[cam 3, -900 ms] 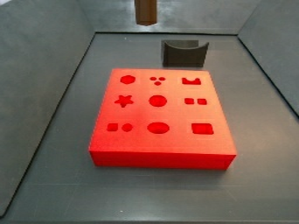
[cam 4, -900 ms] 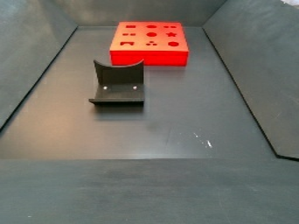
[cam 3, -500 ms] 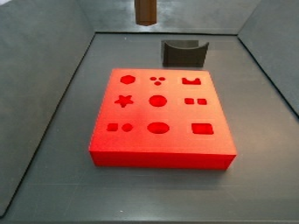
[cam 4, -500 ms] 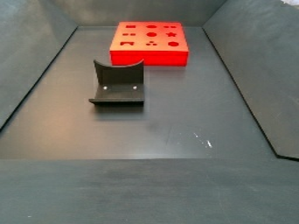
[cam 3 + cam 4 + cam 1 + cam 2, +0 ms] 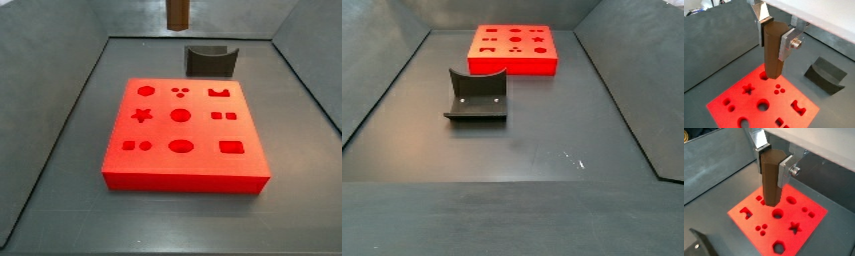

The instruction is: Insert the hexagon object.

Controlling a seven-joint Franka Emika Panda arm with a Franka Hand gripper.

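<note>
My gripper [image 5: 775,34] is shut on the hexagon object [image 5: 773,52], a long brown faceted peg that hangs upright between the silver fingers in both wrist views [image 5: 771,178]. It hangs high above the red block [image 5: 757,97], which has several shaped holes in its top. In a side view only the peg's lower end [image 5: 177,14] shows at the top edge, well above the far side of the red block [image 5: 185,135]. The gripper is out of view in the side view where the red block [image 5: 512,50] lies at the far end.
The dark fixture [image 5: 477,95] stands on the grey floor near the red block; it also shows in a side view [image 5: 210,59] and in both wrist views [image 5: 825,75] [image 5: 701,245]. Grey walls ring the floor.
The peg's lower end has shifted slightly to the right in a side view. The block and fixture have not moved.
</note>
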